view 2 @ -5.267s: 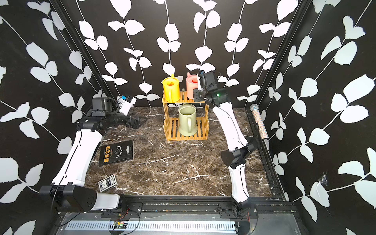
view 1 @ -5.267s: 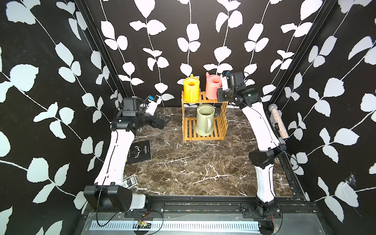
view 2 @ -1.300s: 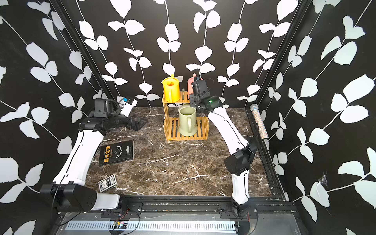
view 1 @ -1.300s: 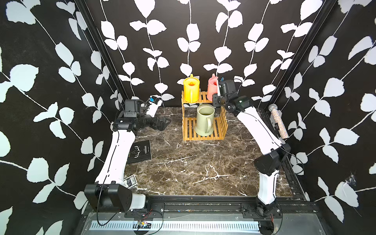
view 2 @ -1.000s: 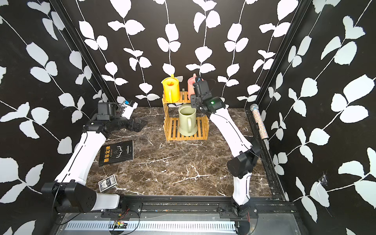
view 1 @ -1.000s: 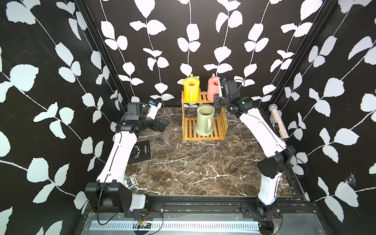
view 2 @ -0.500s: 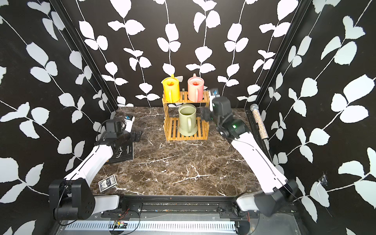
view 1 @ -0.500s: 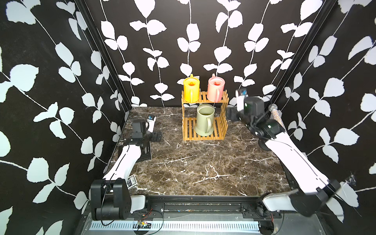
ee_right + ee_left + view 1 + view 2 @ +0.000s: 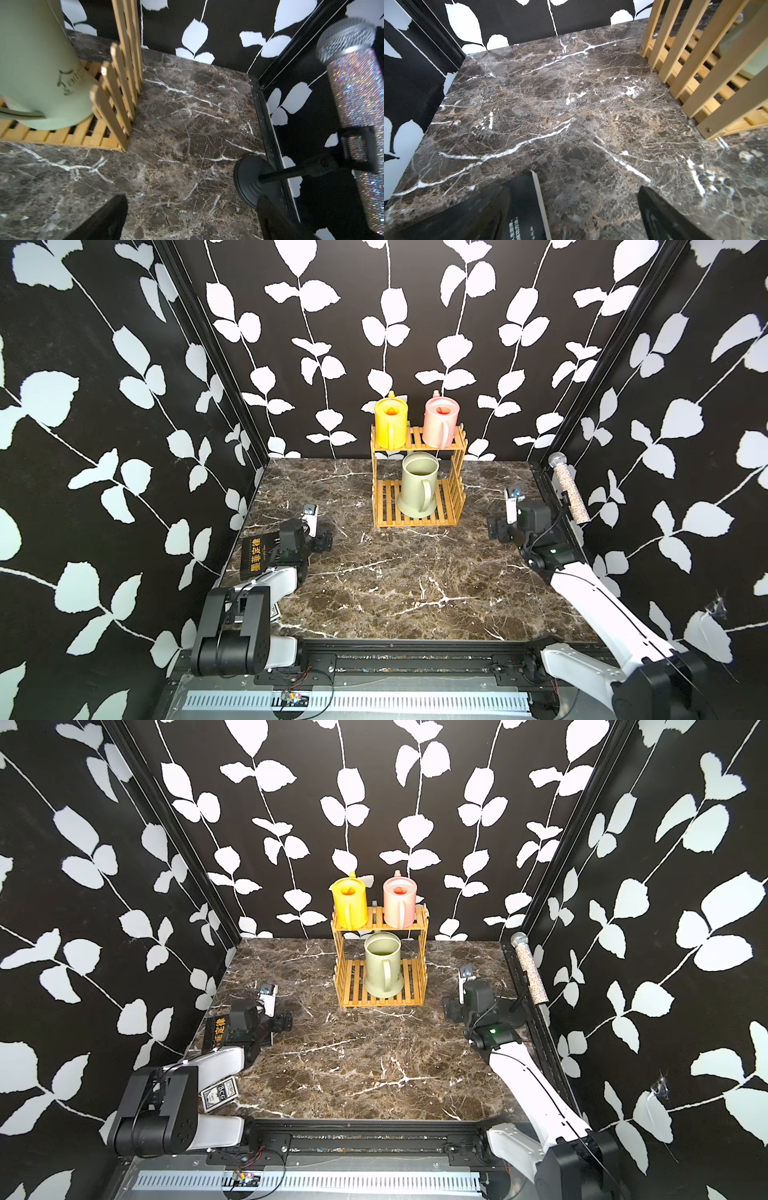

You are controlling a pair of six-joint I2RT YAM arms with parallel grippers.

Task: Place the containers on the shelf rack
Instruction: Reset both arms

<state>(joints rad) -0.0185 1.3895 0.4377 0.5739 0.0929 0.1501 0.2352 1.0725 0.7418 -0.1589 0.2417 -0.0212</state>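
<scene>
**All three cans sit on the rack**

In both top views we see the shelf rack (image 9: 456, 483) at the back of the marble table (image 9: 415, 585). The yellow can (image 9: 390, 426) and the pink can (image 9: 441, 423) stand side by side on its top shelf. Each has a small hole on top, and we cannot tell what is inside. The big green can (image 9: 417, 485) stands upright on the bottom shelf. We look down its open mouth and see only green walls. The left gripper (image 9: 323, 540) hangs low by a black book (image 9: 258, 556), jaws wide, holding nothing. The right gripper (image 9: 495, 529) is near a sparkly microphone (image 9: 568, 489), jaws wide too. Both are well apart from the rack.
</scene>
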